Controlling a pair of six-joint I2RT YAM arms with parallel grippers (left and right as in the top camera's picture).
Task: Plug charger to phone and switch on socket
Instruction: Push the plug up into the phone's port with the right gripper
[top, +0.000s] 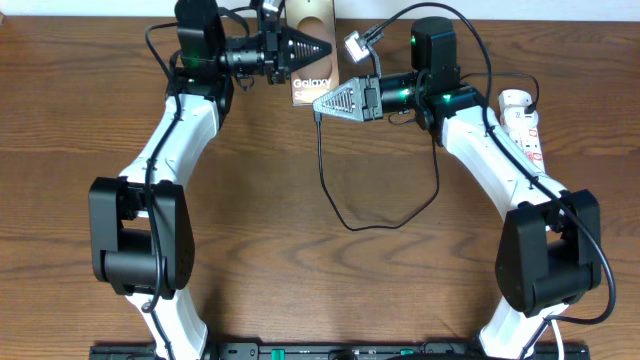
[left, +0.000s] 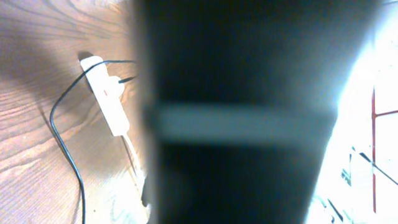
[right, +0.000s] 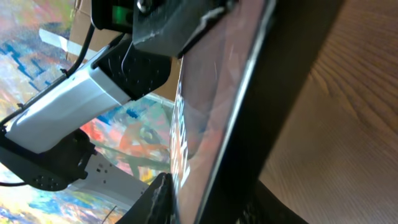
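The phone (top: 310, 88), a bronze-grey slab with "Galaxy" lettering, is held off the table at the back centre. My left gripper (top: 318, 47) is shut on its middle from the left. In the left wrist view the phone (left: 249, 112) fills the frame as a dark blur. My right gripper (top: 322, 103) is partly open at its near end, and in the right wrist view the phone (right: 217, 106) lies between the jaws (right: 211, 208). The charger cable (top: 345, 220) loops over the table, and its tip ends by the right fingertips. I cannot tell if it is plugged in. The white socket (top: 520, 115) lies at the right.
The socket (left: 107, 94) and the cable (left: 65, 149) also show in the left wrist view. The right arm lies partly over the socket. A black rail runs along the table's front edge (top: 320, 352). The left gripper (right: 168, 25) shows in the right wrist view.
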